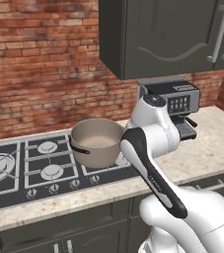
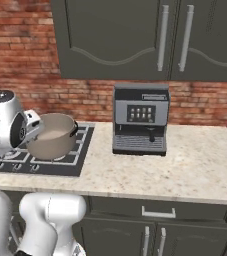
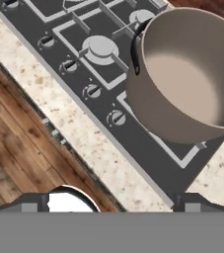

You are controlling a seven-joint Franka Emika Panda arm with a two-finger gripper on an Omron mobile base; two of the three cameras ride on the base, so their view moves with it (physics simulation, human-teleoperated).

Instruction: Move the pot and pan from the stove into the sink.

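The beige pot (image 1: 97,141) stands on the right-hand grate of the black stove (image 1: 15,193), its dark side handle facing the other burners. From the other side, the pot (image 2: 52,136) sits at the right end of the stove (image 2: 60,166), with my white hand just to its left. In the hand view my gripper (image 3: 114,203) hangs open over the stove's (image 3: 148,148) front edge, fingers wide apart and empty. There the pot (image 3: 187,74) lies ahead, at the upper right, apart from the fingers. The pan and the sink are out of view.
A grey coffee machine (image 2: 140,120) stands on the speckled counter (image 2: 195,170) right of the stove, under dark upper cabinets (image 1: 158,34). A brick wall backs the counter. Wooden floor (image 3: 15,148) lies below the counter's front edge.
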